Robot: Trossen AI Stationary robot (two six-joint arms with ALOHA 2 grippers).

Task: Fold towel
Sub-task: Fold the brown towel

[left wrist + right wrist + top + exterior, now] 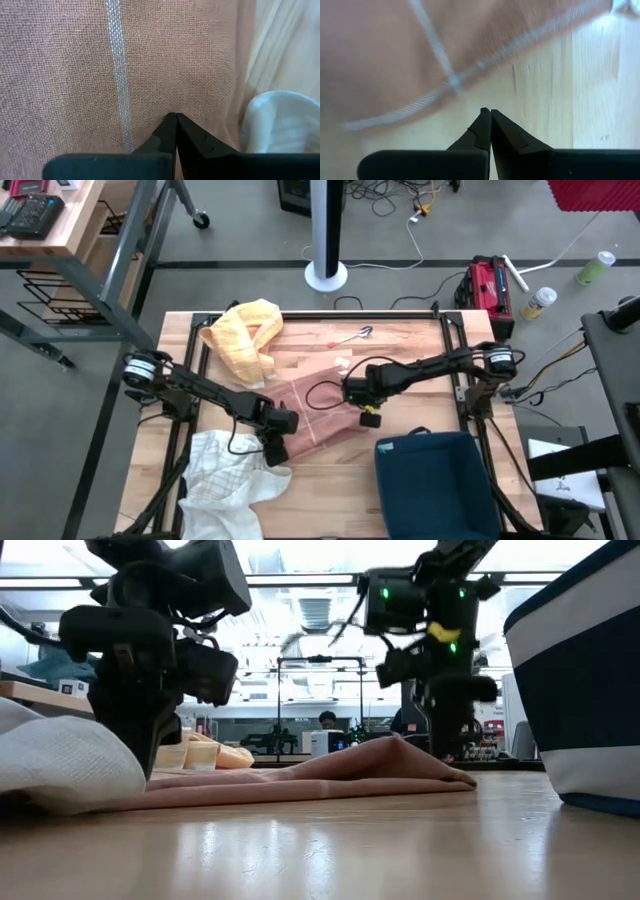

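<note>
Mid-table: pink towel point(318, 408) lies partly raised btwn both arms. Left gripper point(277, 450) closed, empty, at towel's near-left edge by white cloth point(232, 475). Right gripper point(369, 419) closed, empty, just off right edge.

The pink towel point(65, 65) was seen as coarse woven matt cloth with a pale stripe. The counter point(600, 85) was smooth, light wood. The end effector fingers point(167, 132) looked matt black plastic.

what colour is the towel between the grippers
Dusty pink towel with a pale woven stripe, clearest in the left wrist view.
</note>
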